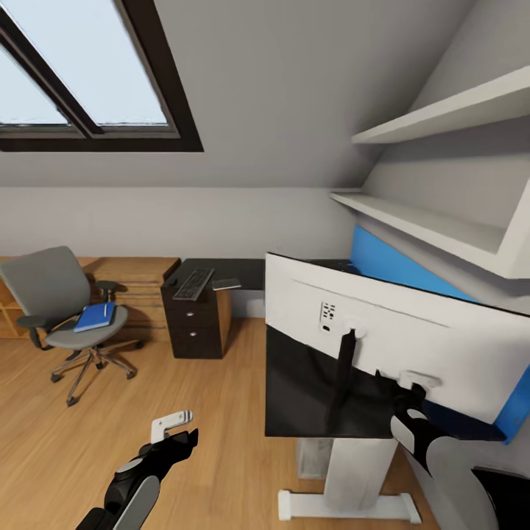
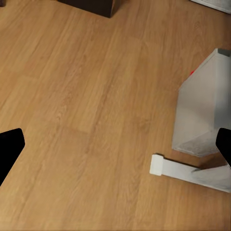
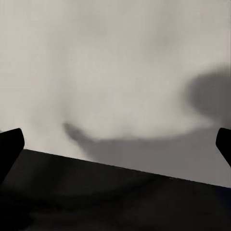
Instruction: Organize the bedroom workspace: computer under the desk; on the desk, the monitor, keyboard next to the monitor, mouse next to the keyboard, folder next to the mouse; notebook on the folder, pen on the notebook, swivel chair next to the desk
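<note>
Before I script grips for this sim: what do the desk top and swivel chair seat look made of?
Desk: a smooth black top, probably laminate; its finish is unclear from this far. Swivel chair: matte grey seat and back that look like fabric, with a shiny metal-looking star base.

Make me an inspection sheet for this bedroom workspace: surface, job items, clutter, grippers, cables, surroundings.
Surface: glossy black desk top, carrying items at its far end.
Job's things: wide white-backed monitor at the desk's near end; dark-keyed keyboard above the drawers; bright blue folder on the grey swivel chair; pale boxy tower computer on the floor.
Clutter: nothing seen.
Grippers: left gripper open over the wood floor; right gripper open at the monitor's back.
Cables: nothing seen.
Surroundings: skylight window, white wall shelves.
</note>
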Motion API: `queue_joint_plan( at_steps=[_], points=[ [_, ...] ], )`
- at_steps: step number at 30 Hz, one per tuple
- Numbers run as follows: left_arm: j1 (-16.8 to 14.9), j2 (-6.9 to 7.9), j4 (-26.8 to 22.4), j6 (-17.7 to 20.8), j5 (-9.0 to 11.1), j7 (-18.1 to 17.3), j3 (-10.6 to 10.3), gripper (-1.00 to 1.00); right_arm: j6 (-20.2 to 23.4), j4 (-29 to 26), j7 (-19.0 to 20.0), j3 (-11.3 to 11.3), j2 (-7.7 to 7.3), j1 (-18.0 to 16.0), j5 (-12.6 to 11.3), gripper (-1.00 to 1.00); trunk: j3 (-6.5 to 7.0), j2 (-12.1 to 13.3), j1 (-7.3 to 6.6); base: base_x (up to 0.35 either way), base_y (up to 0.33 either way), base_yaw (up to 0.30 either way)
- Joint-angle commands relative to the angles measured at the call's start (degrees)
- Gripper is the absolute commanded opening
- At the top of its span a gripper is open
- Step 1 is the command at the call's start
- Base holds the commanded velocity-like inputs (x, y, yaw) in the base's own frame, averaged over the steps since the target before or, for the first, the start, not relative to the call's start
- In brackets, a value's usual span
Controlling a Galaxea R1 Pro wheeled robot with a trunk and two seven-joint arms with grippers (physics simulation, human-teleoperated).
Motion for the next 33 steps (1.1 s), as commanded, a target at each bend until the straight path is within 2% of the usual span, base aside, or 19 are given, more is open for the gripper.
queue_joint_plan(
  at_steps=[1,9,33],
  points=[
    [-0.07,0.06,-0.08,0.04,0.55,0.58,-0.16,1.0,-0.27,0.06,0.18,0.08,0.01,-0.06,-0.46,1.0,-0.09,-0.07,0.05,0.306,-0.027,0.0],
    [-0.06,0.06,-0.08,0.11,0.66,0.5,-0.16,1.0,-0.27,0.06,0.16,0.08,0.01,-0.06,-0.48,1.0,-0.09,-0.07,0.05,0.224,-0.005,0.0],
    [-0.06,0.06,-0.08,0.22,0.85,0.91,-0.12,1.0,-0.18,0.0,0.16,0.06,-0.16,-0.06,-0.52,1.0,-0.09,-0.07,0.05,0.006,-0.039,0.0]
  ],
)
